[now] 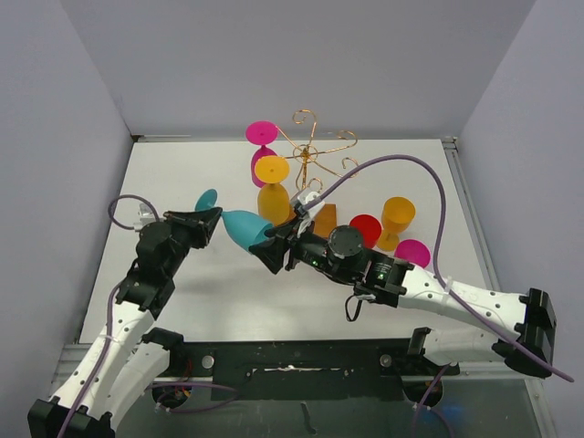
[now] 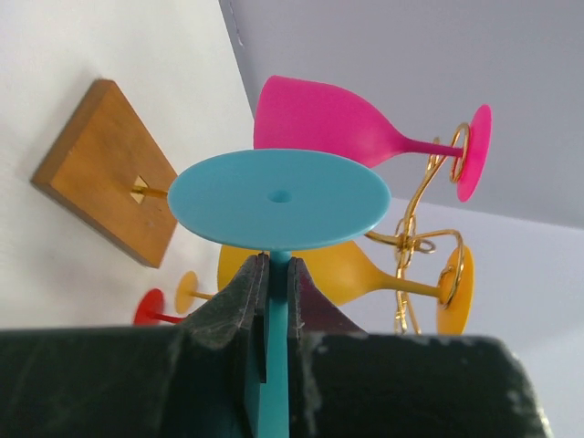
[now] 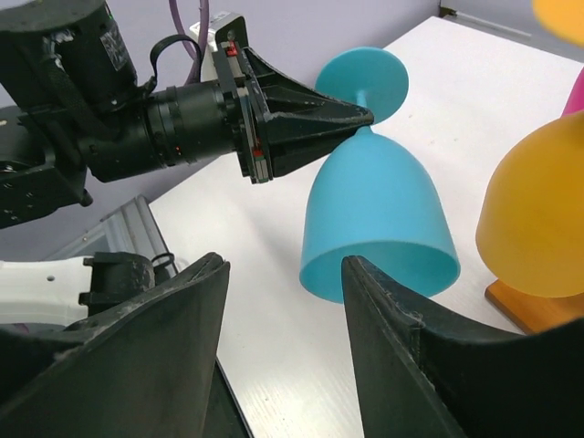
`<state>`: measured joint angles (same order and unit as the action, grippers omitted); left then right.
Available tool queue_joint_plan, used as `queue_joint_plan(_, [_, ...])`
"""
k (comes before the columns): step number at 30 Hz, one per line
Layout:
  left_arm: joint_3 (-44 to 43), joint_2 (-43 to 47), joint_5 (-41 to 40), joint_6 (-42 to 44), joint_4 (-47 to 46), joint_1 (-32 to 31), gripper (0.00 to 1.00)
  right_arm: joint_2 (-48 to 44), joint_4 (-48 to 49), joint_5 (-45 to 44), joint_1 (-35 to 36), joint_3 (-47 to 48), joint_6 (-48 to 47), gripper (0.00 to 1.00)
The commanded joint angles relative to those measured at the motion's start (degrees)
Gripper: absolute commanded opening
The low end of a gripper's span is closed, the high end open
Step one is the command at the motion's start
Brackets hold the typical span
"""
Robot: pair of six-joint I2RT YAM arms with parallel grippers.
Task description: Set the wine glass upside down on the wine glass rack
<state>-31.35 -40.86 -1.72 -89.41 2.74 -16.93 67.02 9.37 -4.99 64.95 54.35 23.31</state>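
My left gripper (image 1: 213, 222) is shut on the stem of a teal wine glass (image 1: 245, 228) and holds it sideways above the table, bowl pointing right. In the left wrist view the fingers (image 2: 239, 290) pinch the stem just under the round teal foot (image 2: 278, 199). My right gripper (image 1: 274, 253) is open at the bowl's rim, not touching it; its view shows the bowl (image 3: 374, 214) just beyond its fingertips (image 3: 358, 274). The gold wire rack (image 1: 312, 151) stands behind on a wooden base (image 1: 324, 219). It holds a pink glass (image 1: 261, 146) and a yellow glass (image 1: 271, 187), both upside down.
A red glass (image 1: 365, 229), an orange glass (image 1: 397, 219) and a magenta glass (image 1: 412, 253) are on the table right of the rack base. Grey walls enclose the table on three sides. A purple cable (image 1: 401, 164) arcs over the right side.
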Motion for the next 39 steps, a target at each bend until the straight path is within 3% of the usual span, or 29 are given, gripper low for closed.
queue_joint_plan(1, [-6.8,-0.8,0.5,19.8,-5.4,0.6,0.00,-3.5,-5.7,-2.1,-0.7,6.0,1.6,0.53])
queue_joint_plan(6, [-12.0,-3.3,5.1,37.8,-4.2,0.7,0.00,-5.4,-8.5,1.6,-4.9,9.3,6.3,0.54])
queue_joint_plan(17, [-18.3,-1.9,11.9,62.9,-4.8,0.6,0.00,-4.1,-11.9,7.9,-12.9,18.2,16.8,0.57])
queue_joint_plan(27, [-20.4,0.3,16.7,71.7,-10.1,0.6,0.00,4.8,-18.7,12.3,-16.1,32.3,23.0,0.58])
queue_joint_plan(39, [-20.7,0.3,22.4,74.9,-13.2,0.6,0.00,11.4,-14.2,20.2,-16.2,36.7,28.6,0.58])
